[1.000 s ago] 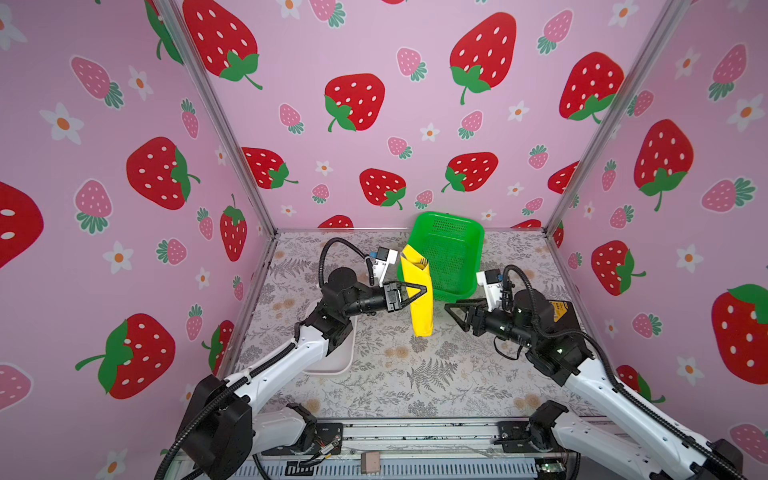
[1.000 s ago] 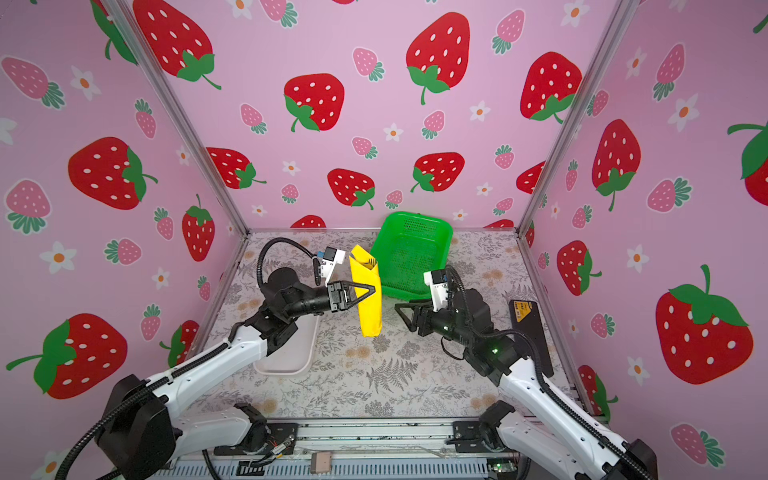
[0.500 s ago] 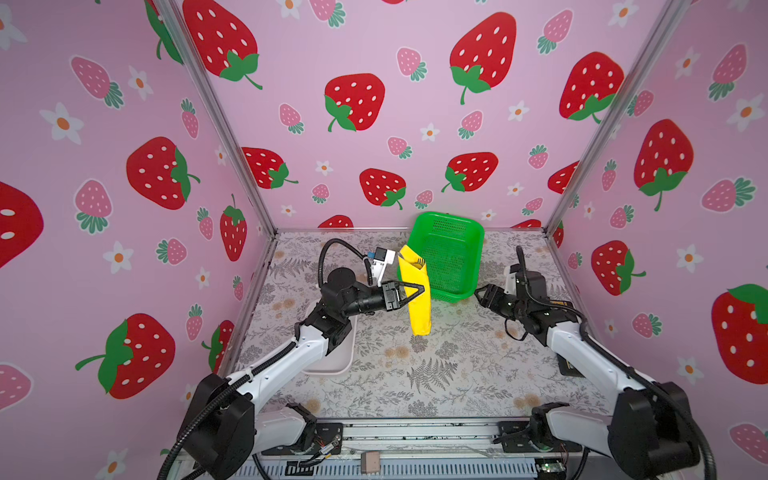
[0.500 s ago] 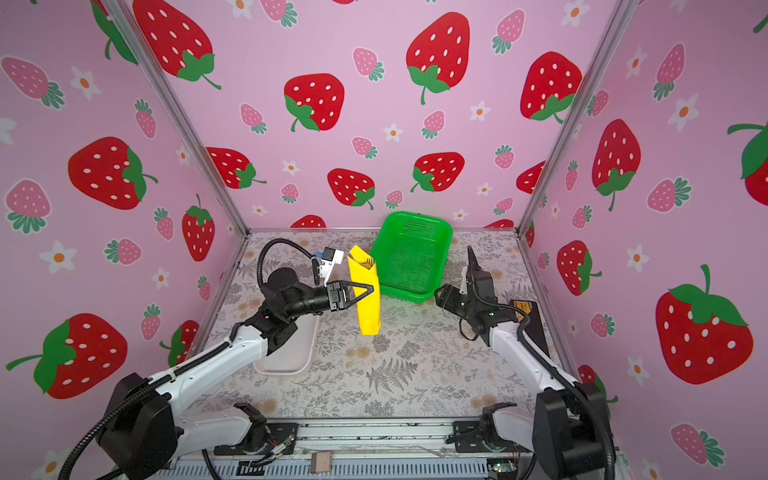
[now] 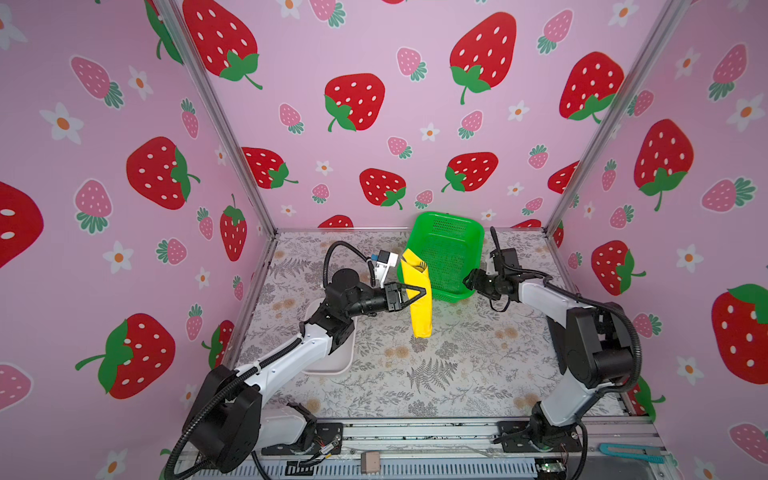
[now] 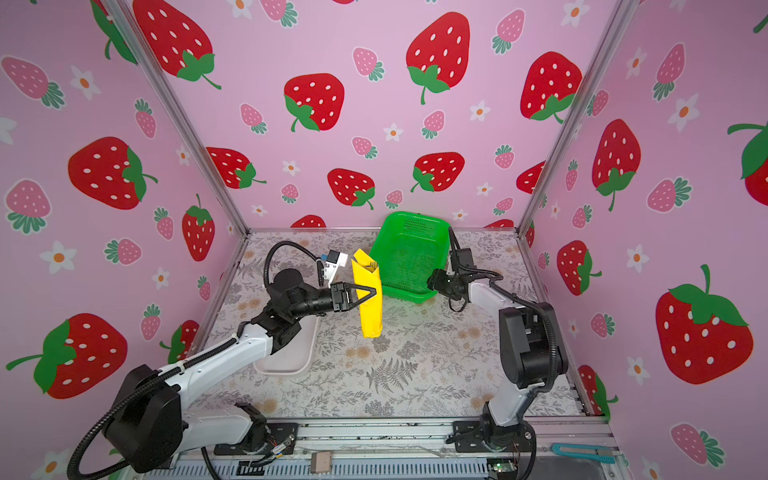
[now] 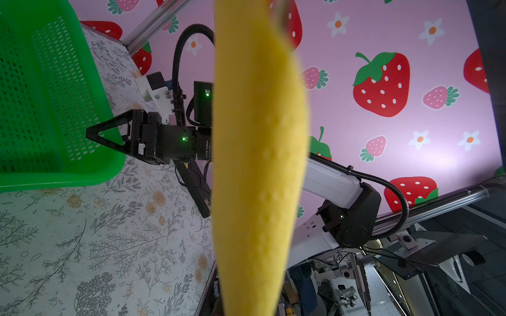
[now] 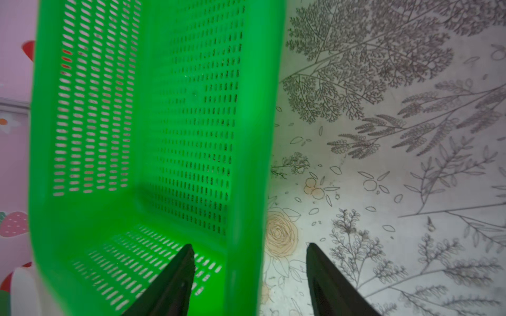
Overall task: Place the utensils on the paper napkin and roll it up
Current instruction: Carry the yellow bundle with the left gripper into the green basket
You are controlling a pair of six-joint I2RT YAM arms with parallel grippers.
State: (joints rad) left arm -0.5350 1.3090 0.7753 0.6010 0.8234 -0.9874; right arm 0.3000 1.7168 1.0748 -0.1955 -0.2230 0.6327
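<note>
The paper napkin [image 5: 419, 305] [image 6: 370, 307] is a yellow roll held upright above the table, beside the green basket's left wall. My left gripper [image 5: 423, 291] [image 6: 374, 291] is shut on its middle. Dark ends of the utensils [image 5: 420, 264] show in the roll's open top. In the left wrist view the paper napkin [image 7: 260, 164] fills the middle and hides the jaws. My right gripper [image 5: 467, 280] [image 6: 430, 283] [image 8: 248, 245] is open, one finger [image 8: 178, 276] inside the basket and the other outside its wall, touching nothing.
The green mesh basket [image 5: 446, 249] [image 6: 409, 249] [image 8: 246, 136] stands at the back centre. A white tray [image 5: 332, 361] [image 6: 286, 359] lies under my left arm. Pink walls close in on three sides.
My right arm has drawn away from the napkin roll, swung right and come to the basket's near right corner. The left gripper and the roll have stayed put.
</note>
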